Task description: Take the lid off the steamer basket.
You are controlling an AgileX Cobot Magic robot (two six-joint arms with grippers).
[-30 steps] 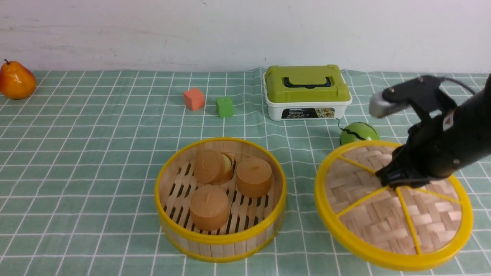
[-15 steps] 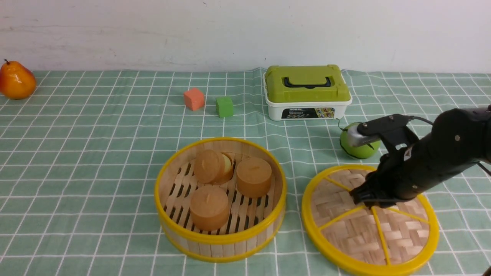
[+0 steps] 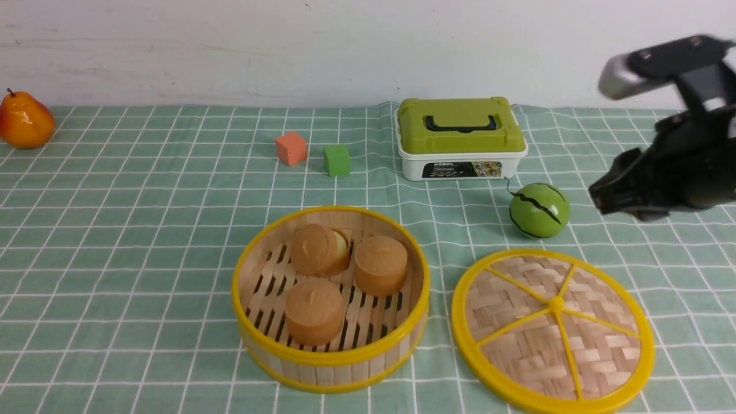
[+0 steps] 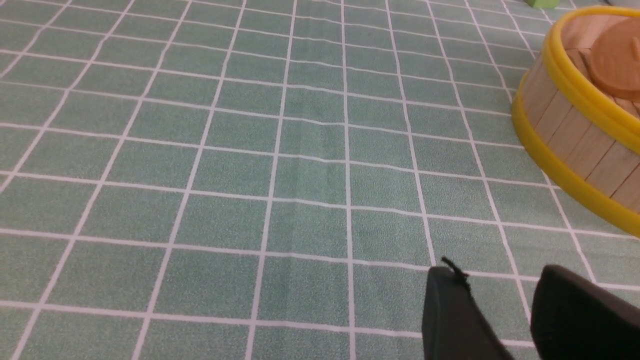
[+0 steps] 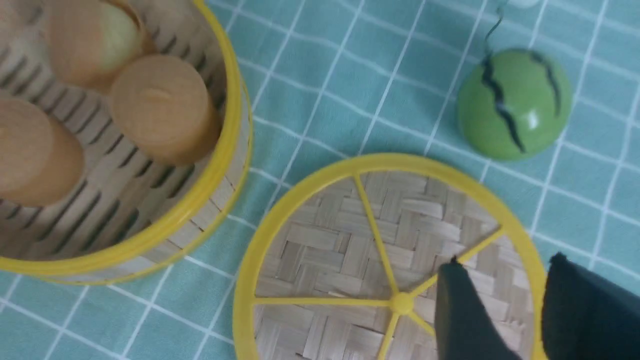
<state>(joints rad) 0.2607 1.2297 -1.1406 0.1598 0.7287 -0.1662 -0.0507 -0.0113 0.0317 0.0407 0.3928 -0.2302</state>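
Note:
The steamer basket point(image 3: 322, 374) stands uncovered at the front middle of the table, with three brown round cakes point(image 3: 313, 310) inside. The lid point(image 3: 535, 339) lies flat on the cloth just right of the basket, apart from it. My right gripper point(image 3: 601, 198) hangs open and empty above and behind the lid, touching nothing. In the right wrist view the gripper point(image 5: 505, 262) is over the lid point(image 5: 350, 250), beside the basket point(image 5: 200, 215). My left gripper point(image 4: 497, 272) is open and empty, low over bare cloth near the basket's wall point(image 4: 565, 145). It is out of the front view.
A toy watermelon point(image 3: 539, 210) sits just behind the lid. A white box with a green lid point(image 3: 460, 138) stands behind that. An orange cube point(image 3: 290, 148) and a green cube point(image 3: 336, 160) lie at the back middle. A pear point(image 3: 24, 121) is at the far left.
My right gripper lowered the lid onto the cloth right of the basket, let go of it, and rose up and to the right. The lid now lies alone.

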